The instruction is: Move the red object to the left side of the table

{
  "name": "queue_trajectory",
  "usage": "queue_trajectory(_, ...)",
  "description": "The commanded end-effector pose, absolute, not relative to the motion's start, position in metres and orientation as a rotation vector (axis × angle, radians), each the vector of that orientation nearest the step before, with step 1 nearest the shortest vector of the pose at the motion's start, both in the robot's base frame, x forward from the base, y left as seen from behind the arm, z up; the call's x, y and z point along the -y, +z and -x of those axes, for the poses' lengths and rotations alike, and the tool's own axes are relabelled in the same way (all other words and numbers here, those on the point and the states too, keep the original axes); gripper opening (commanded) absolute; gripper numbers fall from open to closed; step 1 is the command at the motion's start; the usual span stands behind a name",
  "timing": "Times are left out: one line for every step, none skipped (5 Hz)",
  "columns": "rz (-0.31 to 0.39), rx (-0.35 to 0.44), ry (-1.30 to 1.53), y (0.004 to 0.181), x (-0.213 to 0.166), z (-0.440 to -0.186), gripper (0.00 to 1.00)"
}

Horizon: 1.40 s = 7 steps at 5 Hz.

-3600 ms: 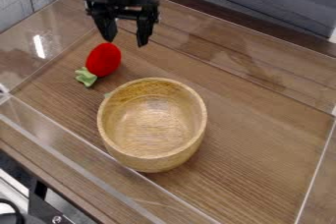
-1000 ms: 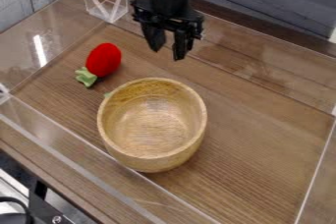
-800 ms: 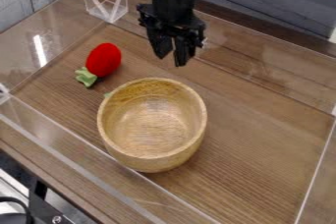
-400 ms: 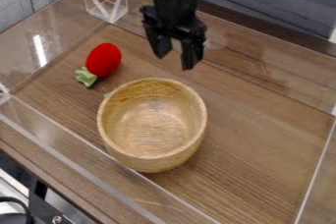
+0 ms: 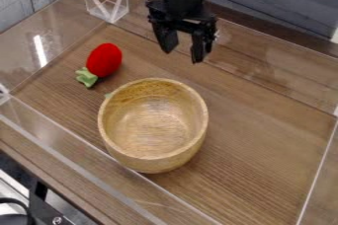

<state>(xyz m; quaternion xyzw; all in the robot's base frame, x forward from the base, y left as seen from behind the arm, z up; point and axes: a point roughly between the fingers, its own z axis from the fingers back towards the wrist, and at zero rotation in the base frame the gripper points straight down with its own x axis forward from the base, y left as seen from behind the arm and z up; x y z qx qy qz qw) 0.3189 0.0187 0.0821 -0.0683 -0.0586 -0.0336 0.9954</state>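
**Fruit on the left, jaws wide and empty**

Left to right from my view. The red object [image 5: 103, 60] lies on the table [image 5: 264, 101] towards its left side, near the clear acrylic wall [image 5: 40, 27] there. Its long axis runs diagonally: the light-green leafy stem points down-left towards the near-left edge, the rounded red end up-right. It lies on its side, nothing touching it.

Next, the wooden bowl [image 5: 153, 122] sits near the middle, just right of and nearer the camera than the fruit, with a clear gap between them. Upright, and I see only bare wood inside it.

The gripper [image 5: 181, 45] hangs behind the bowl, pointing straight down, fingers spread wide, nothing between them. It is well apart from the fruit, off to its right.
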Motion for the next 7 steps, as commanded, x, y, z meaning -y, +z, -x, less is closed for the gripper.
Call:
queue_trajectory(0.131,0.174,-0.067,0.107,-0.016,-0.313,1.0)
queue_trajectory(0.129,0.176,-0.083,0.102,-0.014,-0.315,0.0)
queue_trajectory(0.126,0.166,-0.109,0.094,-0.01,-0.314,1.0)
queue_trajectory(0.12,0.159,-0.109,0.092,-0.015,-0.313,1.0)
queue_trajectory(0.114,0.161,-0.089,0.09,-0.022,-0.313,1.0)
queue_trajectory(0.114,0.164,-0.088,0.096,-0.029,-0.32,1.0)
queue_trajectory(0.117,0.17,-0.085,0.104,-0.036,-0.328,1.0)
